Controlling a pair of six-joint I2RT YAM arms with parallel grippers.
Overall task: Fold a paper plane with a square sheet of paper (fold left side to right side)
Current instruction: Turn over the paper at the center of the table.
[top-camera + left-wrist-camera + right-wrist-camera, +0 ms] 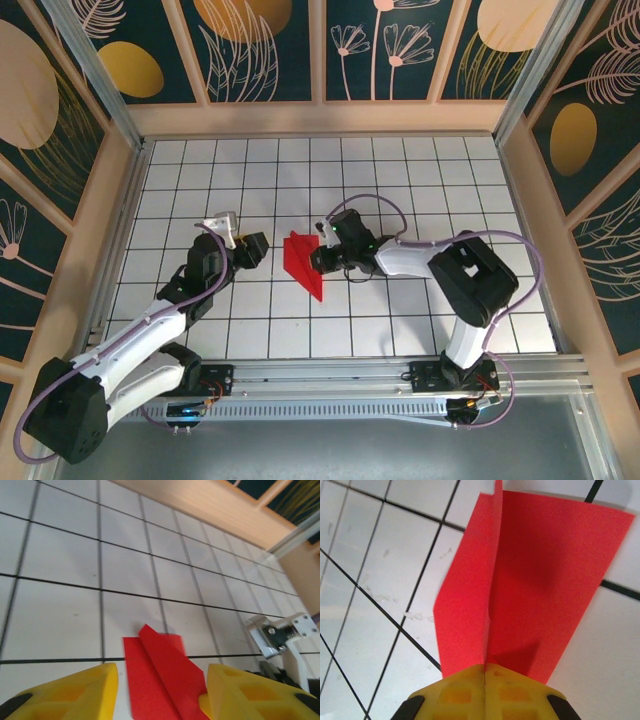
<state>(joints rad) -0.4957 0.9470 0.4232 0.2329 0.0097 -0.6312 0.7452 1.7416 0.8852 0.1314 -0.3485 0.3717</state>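
Note:
The square sheet of paper (300, 262) is bright red and folded into a pointed, dart-like shape with a raised centre crease, lying mid-table. My right gripper (322, 258) is at its right side, shut on the upright centre crease (492, 580); the yellow fingertips (465, 692) meet with the red paper (540, 575) spreading to both sides beyond them. My left gripper (255, 247) stands just left of the paper and is open. Its yellow fingers (70, 695) are wide apart, and the paper (160, 672) lies on the table beyond them.
The white gridded table (400, 180) is walled by a pale wooden frame (320, 118) with patterned panels. The right arm's white and metal wrist parts (282, 635) sit close to my left gripper's right side. The arm bases and a metal rail (330, 375) run along the near edge.

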